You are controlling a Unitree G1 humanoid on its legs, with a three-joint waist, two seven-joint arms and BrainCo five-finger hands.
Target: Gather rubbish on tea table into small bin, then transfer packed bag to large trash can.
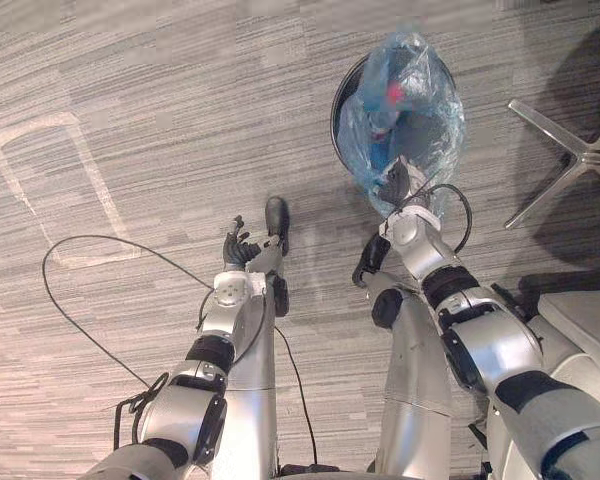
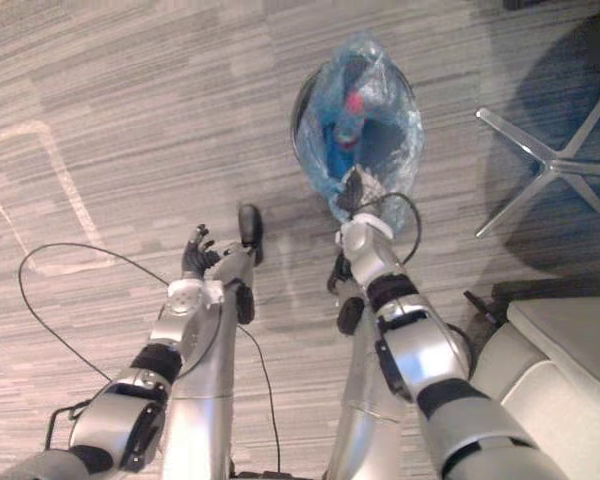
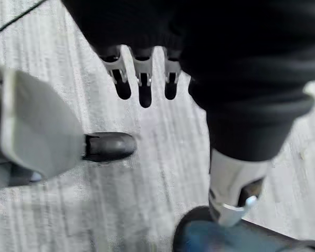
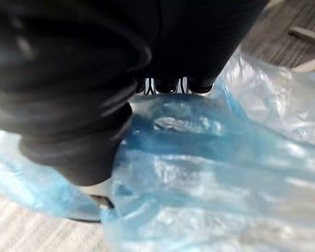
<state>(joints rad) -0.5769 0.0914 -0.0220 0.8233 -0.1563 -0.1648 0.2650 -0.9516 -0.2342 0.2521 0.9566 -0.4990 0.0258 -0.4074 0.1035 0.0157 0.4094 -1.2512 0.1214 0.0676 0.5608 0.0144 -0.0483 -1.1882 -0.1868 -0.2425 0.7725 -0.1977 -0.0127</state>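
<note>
The right hand (image 1: 397, 186) is planted against the near edge of a blue bag (image 1: 420, 90). Honestly, it can't be told whether the plastic is actually gripped, since the hand is half buried in it. The mouth of a round black trash can (image 1: 337, 110) is filled by the bag, up at about 1 o'clock in the head views, and the crinkled top is bunched well above the rim. A red bit (image 1: 394, 94) and a darker blue shape are seen through the plastic, but what they are can't be made out.

The left hand (image 1: 241, 247) is held over bare carpet (image 1: 160, 90) at about 8 o'clock of the can, fingers loose and fairly straight, nothing held.

At 3 o'clock of the can a silver table base (image 1: 570, 150) is spread on the carpet, well apart from the bag. A pale tape outline (image 1: 20, 185) is marked on the floor at 9 o'clock. A light-grey seat (image 1: 585, 320) is parked at 4 o'clock.
</note>
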